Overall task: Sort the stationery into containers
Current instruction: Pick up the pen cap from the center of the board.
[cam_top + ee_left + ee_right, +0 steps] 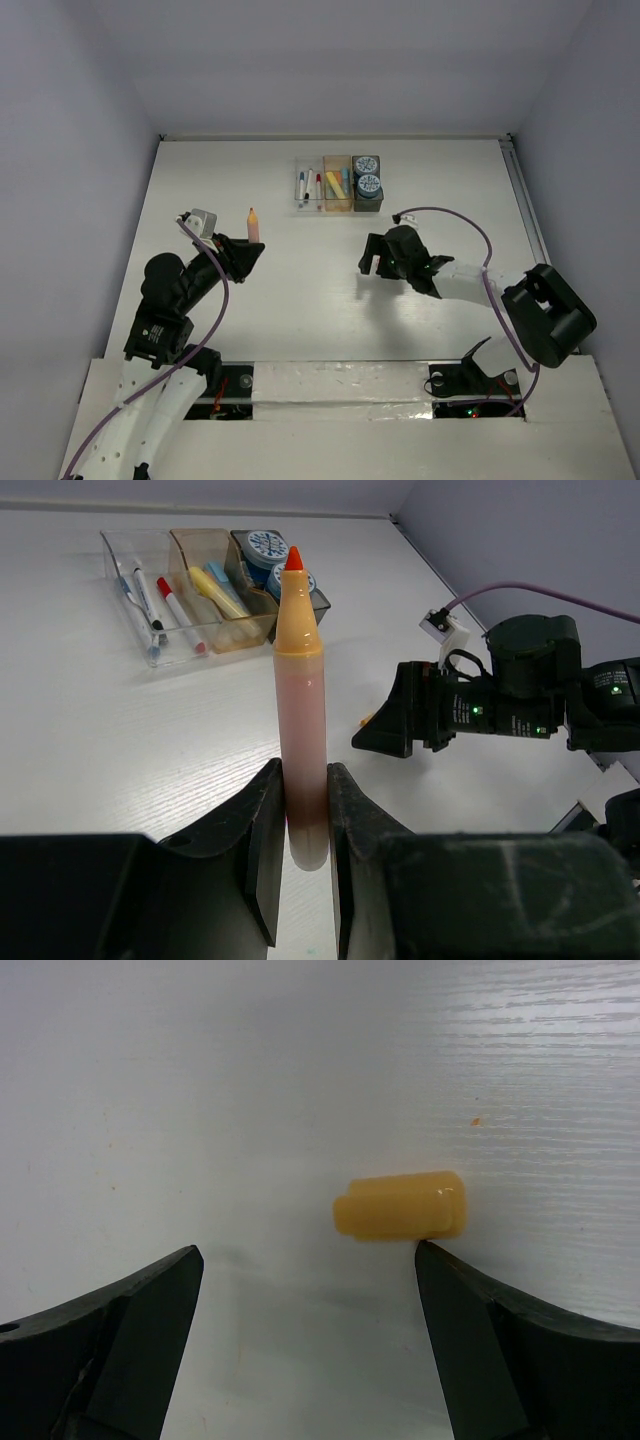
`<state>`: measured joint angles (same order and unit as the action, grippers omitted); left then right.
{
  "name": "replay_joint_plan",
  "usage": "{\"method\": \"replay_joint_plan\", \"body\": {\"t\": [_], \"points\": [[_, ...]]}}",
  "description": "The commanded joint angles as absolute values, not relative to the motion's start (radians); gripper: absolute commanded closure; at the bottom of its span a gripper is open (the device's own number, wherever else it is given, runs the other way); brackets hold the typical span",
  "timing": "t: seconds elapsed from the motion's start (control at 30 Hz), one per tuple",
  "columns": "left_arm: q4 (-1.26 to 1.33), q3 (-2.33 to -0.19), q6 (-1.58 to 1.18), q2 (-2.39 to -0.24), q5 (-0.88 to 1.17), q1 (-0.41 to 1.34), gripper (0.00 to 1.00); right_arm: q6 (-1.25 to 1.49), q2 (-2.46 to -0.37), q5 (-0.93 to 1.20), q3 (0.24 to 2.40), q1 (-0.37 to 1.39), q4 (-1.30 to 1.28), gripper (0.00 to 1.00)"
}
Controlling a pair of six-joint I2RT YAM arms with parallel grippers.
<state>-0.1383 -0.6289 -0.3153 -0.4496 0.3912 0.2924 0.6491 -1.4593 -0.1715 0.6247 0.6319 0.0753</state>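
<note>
The left gripper point(247, 256) sits at about 9 o'clock from the middle of the white table point(300, 330), clamped on the lower barrel of an orange marker point(253, 224). In the left wrist view its two black fingers point(262, 830) press on either side of the barrel, and the marker stands straight out from them with its bare red-orange tip point(293, 558) pointing toward 12 o'clock, at the containers. The right gripper point(384, 262) hangs low over the table at about 3 o'clock from the middle, well apart from the left one, its jaws spread wide and holding nothing. In the right wrist view a short pale orange cap point(400, 1205) lies on its side on the table between the two fingers, much nearer the one at 3 o'clock in that view. That finger's tip seems to just meet the cap's lower corner, though actual contact is hard to judge. The row of three joined bins point(339, 158) stands at 12 o'clock on the table, beyond both grippers. The clear bin point(125, 550) at the 9 o'clock end holds thin white pens point(178, 600) with red and blue caps. The orange-tinted bin point(190, 542) in the middle holds stubby markers point(215, 592), one yellow and one blue. The dark grey bin point(320, 600) at the 3 o'clock end holds two round blue-white rolls point(267, 548).
</note>
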Motion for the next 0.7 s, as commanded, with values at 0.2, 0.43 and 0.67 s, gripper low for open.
{"method": "replay_joint_plan", "body": {"t": [0.2, 0.43, 0.67], "points": [[-0.097, -0.635, -0.304, -0.446, 0.396, 0.29, 1.0, 0.575, -1.515, -0.235, 0.692, 0.611, 0.04, 0.08], [-0.098, -0.637, -0.304, -0.443, 0.391, 0.29, 1.0, 0.541, -1.581, -0.245, 0.768, 0.611, 0.003, 0.19], [-0.098, -0.638, -0.304, -0.44, 0.39, 0.29, 1.0, 0.479, -1.641, -0.299, 0.842, 0.611, -0.101, 0.29]]}}
